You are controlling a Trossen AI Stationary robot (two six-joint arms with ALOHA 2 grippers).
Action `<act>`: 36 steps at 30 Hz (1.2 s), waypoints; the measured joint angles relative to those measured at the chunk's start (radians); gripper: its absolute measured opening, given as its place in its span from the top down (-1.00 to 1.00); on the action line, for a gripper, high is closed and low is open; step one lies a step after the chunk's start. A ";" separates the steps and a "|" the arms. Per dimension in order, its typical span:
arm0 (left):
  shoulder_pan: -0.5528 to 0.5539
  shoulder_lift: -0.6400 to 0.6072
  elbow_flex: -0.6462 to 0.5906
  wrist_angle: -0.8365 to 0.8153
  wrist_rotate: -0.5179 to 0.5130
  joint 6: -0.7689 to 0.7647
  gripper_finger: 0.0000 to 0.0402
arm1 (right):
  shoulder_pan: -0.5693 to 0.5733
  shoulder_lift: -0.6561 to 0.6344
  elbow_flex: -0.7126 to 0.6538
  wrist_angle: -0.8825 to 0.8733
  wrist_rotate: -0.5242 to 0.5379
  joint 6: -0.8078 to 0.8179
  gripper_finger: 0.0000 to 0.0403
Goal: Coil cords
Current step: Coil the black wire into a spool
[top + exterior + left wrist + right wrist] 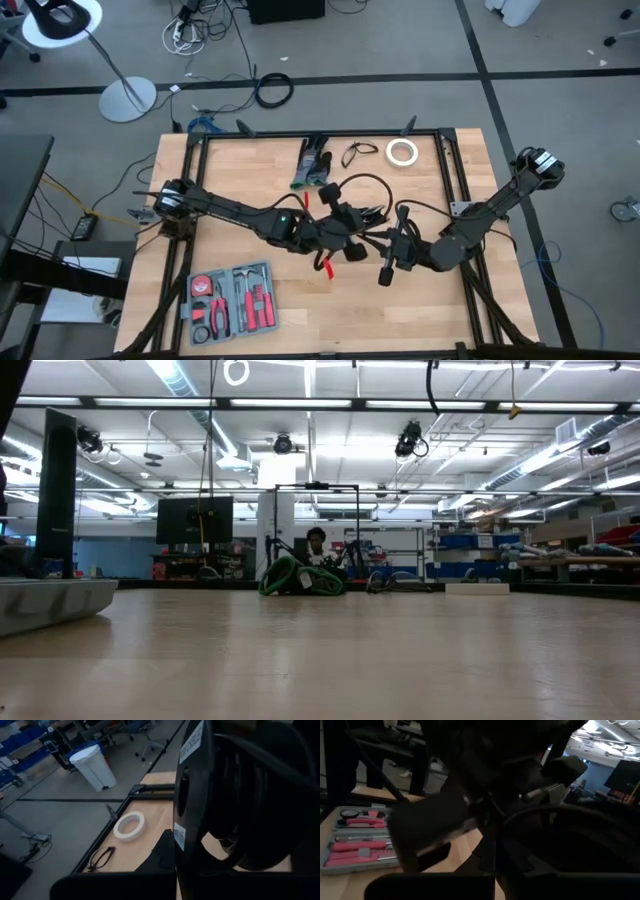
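Both arms meet above the table's middle. My left gripper [350, 243] is shut on a round black bundle of cord [235, 795], wound on a flat black reel with white labels. My right gripper [392, 262] is shut just to its right, with a loose tail of the cord [365, 185] arching over the table toward the far edge between the two arms. In the right wrist view the bundle [570, 835] fills the space before my fingers. A pair of safety glasses lies flat on the table near the far edge. My left gripper has the reel's thin side disc [184, 870] between its two fingers at the disc's lower rim. The reel stands on edge before the fingers, clear of the table. My right gripper is shut on a dark strand [492, 855] that runs up from between its fingers; the dark hides the contact.
A white tape roll [402, 152] lies beside the safety glasses at the far edge. A green and grey bundle [310, 165] lies far centre, a red piece [326, 266] under the arms. An open tool case [230, 298] with pink tools sits near left.
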 joint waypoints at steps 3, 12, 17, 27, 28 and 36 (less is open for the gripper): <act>0.000 0.000 0.000 0.044 0.014 0.006 1.00 | -0.005 0.000 0.000 -0.006 0.008 0.001 0.98; -0.008 0.001 -0.001 0.158 0.049 0.070 1.00 | 0.039 -0.001 0.000 -0.143 0.151 0.078 0.98; -0.023 0.002 -0.002 0.149 0.053 0.069 1.00 | 0.101 -0.001 0.002 -0.208 0.260 0.068 0.95; -0.064 0.001 -0.002 0.129 0.045 0.043 1.00 | 0.115 0.000 0.000 -0.363 0.327 0.245 0.74; -0.067 0.001 -0.002 0.126 0.036 0.044 1.00 | 0.114 0.000 0.000 -0.366 0.326 0.261 0.77; -0.074 0.001 -0.001 0.055 0.034 0.005 1.00 | 0.127 0.000 0.000 -0.437 0.284 0.346 0.97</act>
